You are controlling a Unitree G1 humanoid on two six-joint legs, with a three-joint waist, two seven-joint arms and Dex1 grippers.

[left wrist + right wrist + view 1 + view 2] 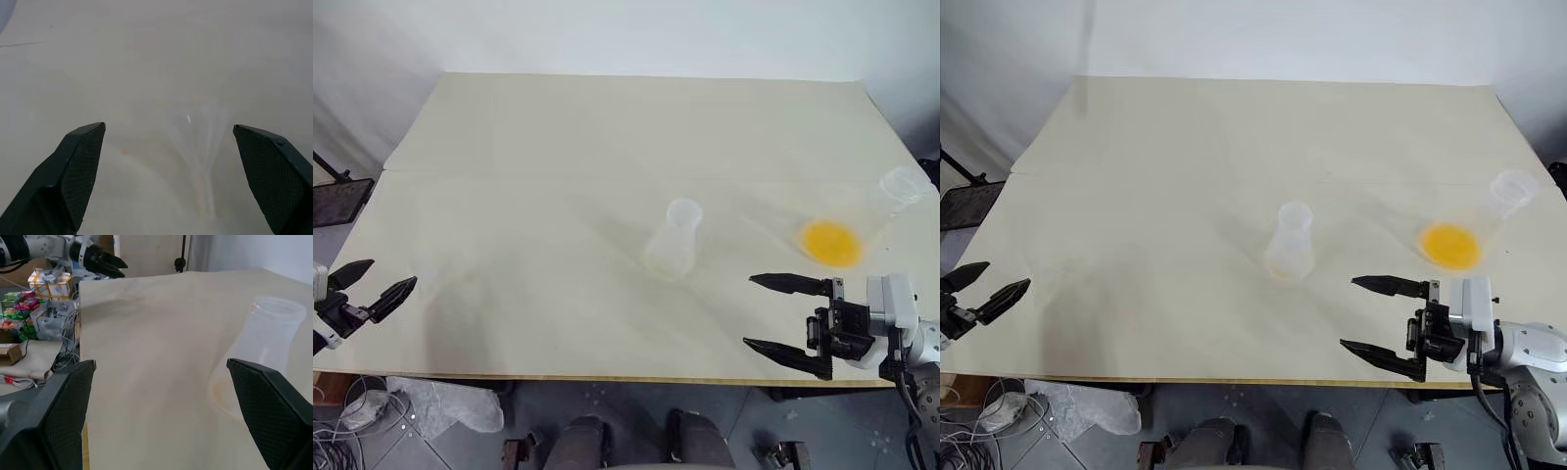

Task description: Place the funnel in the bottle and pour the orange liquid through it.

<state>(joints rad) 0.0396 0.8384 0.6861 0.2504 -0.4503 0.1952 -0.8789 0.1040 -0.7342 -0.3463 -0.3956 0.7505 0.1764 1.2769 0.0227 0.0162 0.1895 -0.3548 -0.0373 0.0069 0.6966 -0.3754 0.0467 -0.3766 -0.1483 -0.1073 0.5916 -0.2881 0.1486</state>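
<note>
A robotics test room or lab: a wide pale cream worktable [558, 196] stands against a plain white wall [607, 34]. Below its near left corner lie tangled grey cables [66, 340], coloured cartons [22, 301] and crumpled clear plastic [445, 403].

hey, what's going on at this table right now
Nothing is being handled yet. The left gripper hangs open at the table's left edge, facing a clear funnel that stands on the table. The right gripper is open near the front right, empty. The bottle stands mid-table with no funnel in it, and the orange liquid sits in the larger flask to the right.
</note>
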